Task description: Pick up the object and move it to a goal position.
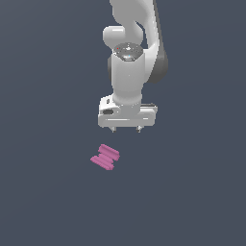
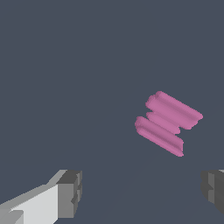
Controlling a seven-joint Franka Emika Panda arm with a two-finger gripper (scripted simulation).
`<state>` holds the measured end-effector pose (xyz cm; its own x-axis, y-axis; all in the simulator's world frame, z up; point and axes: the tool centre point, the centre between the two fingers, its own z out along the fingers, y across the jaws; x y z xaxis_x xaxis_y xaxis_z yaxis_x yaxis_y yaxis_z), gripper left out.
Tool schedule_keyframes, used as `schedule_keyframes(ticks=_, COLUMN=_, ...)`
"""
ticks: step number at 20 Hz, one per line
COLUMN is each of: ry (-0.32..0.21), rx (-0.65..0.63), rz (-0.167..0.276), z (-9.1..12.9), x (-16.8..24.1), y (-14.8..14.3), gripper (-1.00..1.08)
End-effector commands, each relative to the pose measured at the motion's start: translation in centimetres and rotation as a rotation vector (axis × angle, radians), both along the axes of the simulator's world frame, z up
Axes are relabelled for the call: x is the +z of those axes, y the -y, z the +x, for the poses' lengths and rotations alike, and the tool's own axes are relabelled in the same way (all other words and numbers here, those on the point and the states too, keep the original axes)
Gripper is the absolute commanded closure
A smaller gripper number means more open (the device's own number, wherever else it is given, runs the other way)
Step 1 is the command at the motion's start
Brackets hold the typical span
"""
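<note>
One pink ridged block, lying flat on the dark floor, bars running diagonally, its long axis slanted. Sits apart from my gripper, toward the exterior view's left. Fingers spread wide, holding nothing.

A plain, flat surface of dark slate blue-grey fills the whole exterior view, with no visible edge, horizon or wall. It carries no texture, pattern or markings. The light is soft and even, without strong highlights or hard shadows. In the wrist view the same dark blue-grey ground fills the background, equally smooth and uniform, with only a very faint darker streak across it. No furniture or windows appear in either view.
</note>
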<state>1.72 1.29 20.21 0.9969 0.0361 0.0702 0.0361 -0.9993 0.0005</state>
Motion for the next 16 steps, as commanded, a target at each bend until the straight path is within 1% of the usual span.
schedule_keyframes(ticks=1, ry=0.000, rx=0.000, rz=0.000, z=0.00, x=0.00, y=0.00, gripper=-0.20)
schedule_keyframes(ticks=7, ry=0.004, rx=0.017, rz=-0.014, z=-0.14, x=0.44, y=-0.24, gripper=-0.20)
schedule_keyframes(ticks=12, ry=0.003, rx=0.020, rz=-0.017, z=-0.15, x=0.41, y=-0.24, gripper=-0.20)
schedule_keyframes(ticks=16, ry=-0.003, rx=0.035, rz=-0.034, z=-0.15, x=-0.04, y=-0.13, gripper=-0.20)
